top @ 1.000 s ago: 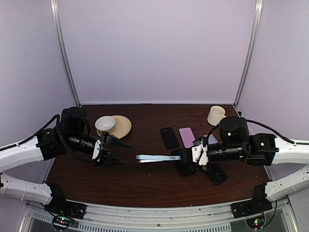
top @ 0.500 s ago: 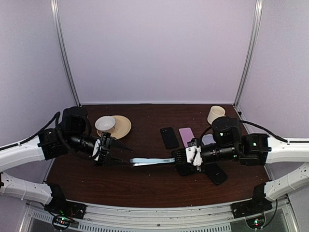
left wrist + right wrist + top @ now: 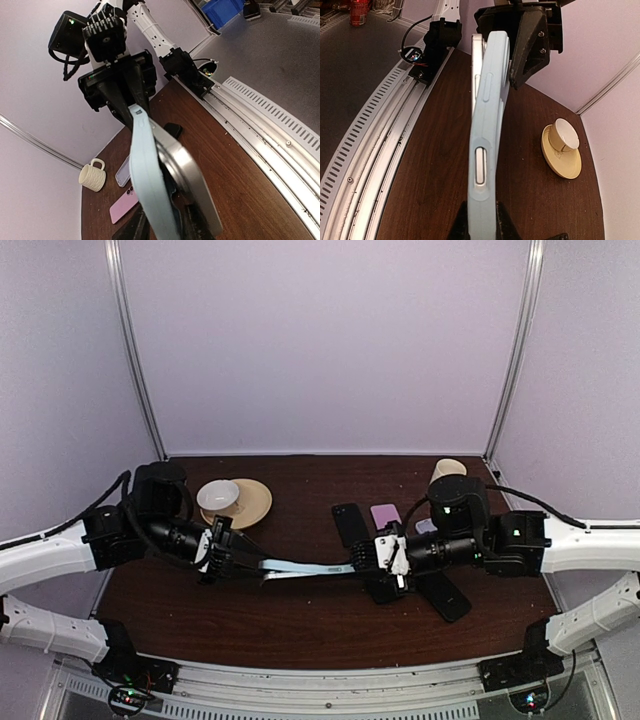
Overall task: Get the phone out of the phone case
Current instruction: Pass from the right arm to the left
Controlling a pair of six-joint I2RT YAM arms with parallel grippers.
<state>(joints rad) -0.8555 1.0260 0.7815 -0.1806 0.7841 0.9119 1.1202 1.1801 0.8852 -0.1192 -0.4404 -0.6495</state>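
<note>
From above, your two claws meet over the middle of the table [image 3: 300, 635]. The pale blue phone case [image 3: 305, 567] hangs level between them, clear of the wood. Your right claw [image 3: 368, 562] is pinched tight on its right end. Your left claw [image 3: 245, 562] has the other end between narrow jaws, but you cannot tell whether the pads press.

In your left wrist view the case runs away from you edge-on. The silver phone [image 3: 192, 180] stands proud of it along one side. A ribbed mug [image 3: 92, 176] sits by the back right corner.

In your right wrist view the right claw's fingers [image 3: 457, 225] clamp the case's near end edgewise. A tan plate [image 3: 565, 162] carrying a small bowl [image 3: 565, 132] sits toward the table's back left.
</note>
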